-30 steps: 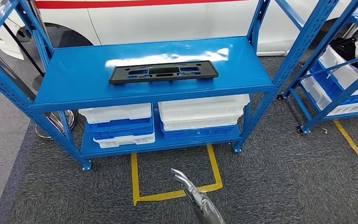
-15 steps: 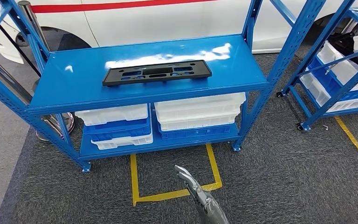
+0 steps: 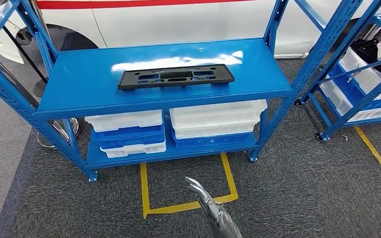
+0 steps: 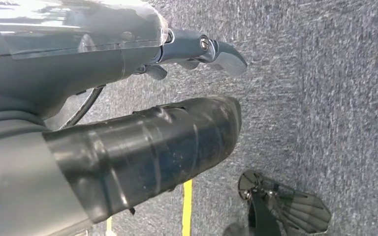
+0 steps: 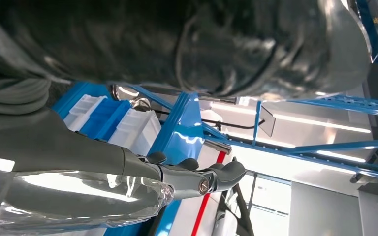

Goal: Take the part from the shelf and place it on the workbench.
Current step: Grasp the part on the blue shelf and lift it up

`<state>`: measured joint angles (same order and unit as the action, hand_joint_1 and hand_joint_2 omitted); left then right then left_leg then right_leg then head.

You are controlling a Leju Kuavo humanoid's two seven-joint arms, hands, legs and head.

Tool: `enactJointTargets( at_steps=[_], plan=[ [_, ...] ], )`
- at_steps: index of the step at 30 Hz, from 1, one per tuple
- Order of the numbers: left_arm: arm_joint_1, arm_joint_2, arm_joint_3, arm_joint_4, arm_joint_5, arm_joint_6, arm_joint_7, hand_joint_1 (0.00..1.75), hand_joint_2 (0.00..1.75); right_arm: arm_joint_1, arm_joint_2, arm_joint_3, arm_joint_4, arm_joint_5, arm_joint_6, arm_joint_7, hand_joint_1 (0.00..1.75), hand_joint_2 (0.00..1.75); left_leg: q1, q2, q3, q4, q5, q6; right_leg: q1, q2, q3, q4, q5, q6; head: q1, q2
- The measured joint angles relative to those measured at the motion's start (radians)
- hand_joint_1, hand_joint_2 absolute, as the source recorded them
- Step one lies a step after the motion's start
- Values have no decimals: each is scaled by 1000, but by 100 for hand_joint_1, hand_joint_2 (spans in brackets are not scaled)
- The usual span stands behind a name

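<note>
Camera shifted, part (image 3: 176,76) unmoved on shelf (image 3: 79,84) | right hand (image 3: 201,194) low, fingers released | left hand (image 4: 128,98) empty

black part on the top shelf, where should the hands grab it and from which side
Probably by its two short ends, one hand each, reaching in from the open front of the shelf. The black part lies flat, long and thin, lengthwise along the shelf, too wide for one hand. The right hand holds nothing now.
</note>
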<state>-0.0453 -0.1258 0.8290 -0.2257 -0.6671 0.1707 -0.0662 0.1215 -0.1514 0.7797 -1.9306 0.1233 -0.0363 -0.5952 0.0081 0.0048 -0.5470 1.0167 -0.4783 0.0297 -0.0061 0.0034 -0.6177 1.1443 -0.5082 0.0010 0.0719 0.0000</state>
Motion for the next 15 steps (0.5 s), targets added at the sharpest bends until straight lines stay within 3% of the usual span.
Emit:
enactJointTargets(
  at_steps=[2, 4, 6, 8, 10, 11, 12, 13, 15],
  plan=[
    [0, -2, 1, 1, -2, 1, 0, 0, 0, 0, 0, 0, 0, 1, 1, 1, 0, 0, -2, -1, -1, 1, -2, -6, 8, -2, 44, -96, 29, -10, 0, 0],
    [-1, -3, 1, 1, -4, 1, 0, 0, 0, 0, 0, 0, 0, 3, 2, 3, 0, 0, -2, 0, -2, 0, -2, -16, 13, -1, 47, -112, 30, -13, 0, 0],
    [-1, -3, 2, 1, -5, 1, 0, 0, 0, 1, 0, 0, 0, 4, 3, 4, 0, 0, -1, 0, -4, 8, -11, -26, 8, -1, 51, -122, 35, -21, 0, 0],
    [-1, -3, 3, 1, -5, 0, 0, 0, 0, 0, 0, 0, 0, 4, 4, 5, 0, 0, 0, -1, -34, 78, -57, -34, 2, -4, 55, -131, 40, -32, -2, 0],
    [0, -3, 3, 1, -5, 0, 1, 0, 0, 1, 0, 0, 0, 5, 5, 6, 0, 0, 3, -1, -93, 206, -120, -39, 4, -5, 55, -131, 40, -37, -3, 0],
    [1, -3, 4, 1, -4, -1, 1, 0, 0, 1, 0, 0, 0, 5, 6, 8, 0, 0, 4, -1, -116, 255, -135, -42, 4, -5, 54, -129, 39, -38, -3, 0],
    [2, -3, 6, 1, -4, -1, 1, 0, 0, 1, 0, 0, 0, 6, 6, 9, 0, 0, 4, -1, -125, 273, -130, -44, 4, -4, 54, -127, 38, -38, -3, 0],
    [2, -3, 8, 1, -4, -1, 1, 0, 0, 1, 0, 0, 0, 6, 7, 10, 0, 0, 5, -1, -115, 250, -106, -44, 4, -3, 54, -125, 36, -37, -3, 0],
    [2, -2, 13, 1, -4, -1, 0, 0, 0, 1, 0, 0, 0, 8, 9, 12, 0, 0, 6, -1, -54, 121, -40, -43, 2, -1, 56, -118, 30, -31, -3, 0]
  ],
)
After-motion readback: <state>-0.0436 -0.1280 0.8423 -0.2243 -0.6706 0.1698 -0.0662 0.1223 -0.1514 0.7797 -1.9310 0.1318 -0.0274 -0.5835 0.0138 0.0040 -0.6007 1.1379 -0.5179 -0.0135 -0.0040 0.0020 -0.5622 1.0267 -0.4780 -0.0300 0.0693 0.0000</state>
